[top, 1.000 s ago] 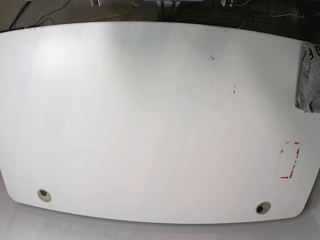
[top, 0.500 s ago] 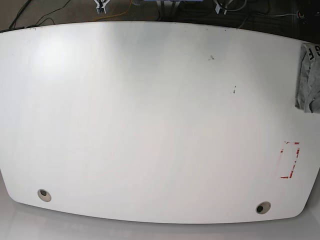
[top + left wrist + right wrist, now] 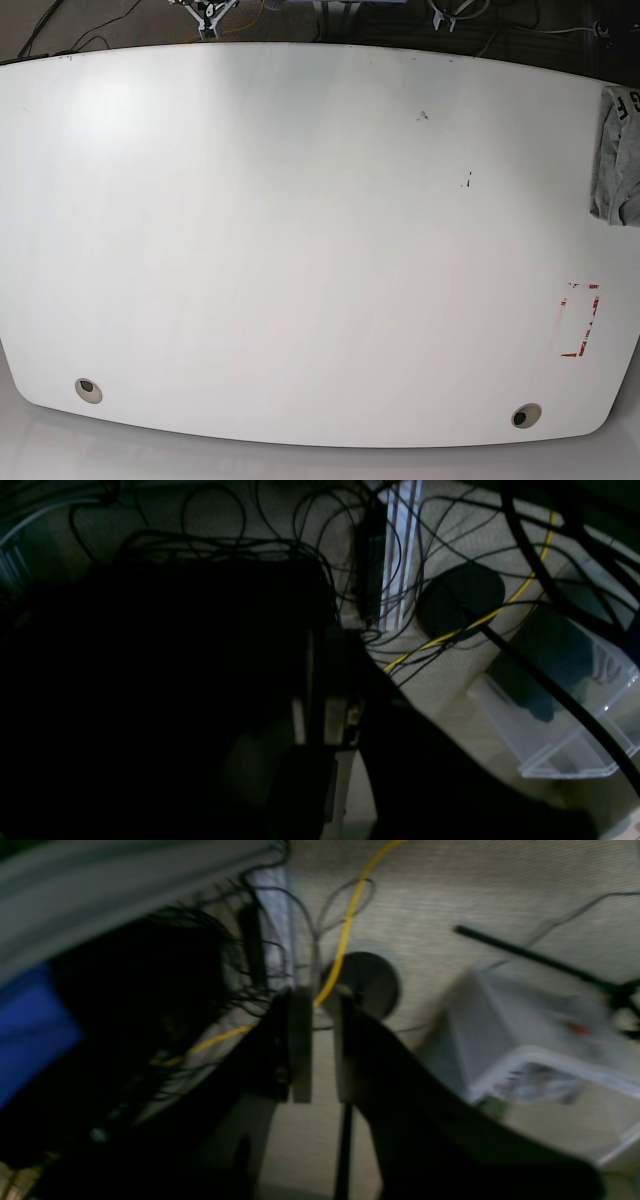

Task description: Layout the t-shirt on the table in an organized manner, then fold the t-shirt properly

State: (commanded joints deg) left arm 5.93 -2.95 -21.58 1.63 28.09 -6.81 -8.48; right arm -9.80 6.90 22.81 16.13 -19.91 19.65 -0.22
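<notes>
In the right wrist view the right gripper (image 3: 320, 1045) hangs over the floor with its two fingers (image 3: 300, 1040) parallel and a narrow gap between them, nothing held; just past the fingertips lie a yellow cable (image 3: 345, 935) and a round dark disc (image 3: 367, 982), and off to one side a clear plastic bin (image 3: 520, 1040). The left gripper (image 3: 325, 680) sits in deep shadow, so I cannot tell whether its fingers are parted or closed. In the base view both grippers only peek over the far edge of the table (image 3: 300, 250), well apart from the t-shirt (image 3: 615, 160), which lies bunched at the table's right edge.
</notes>
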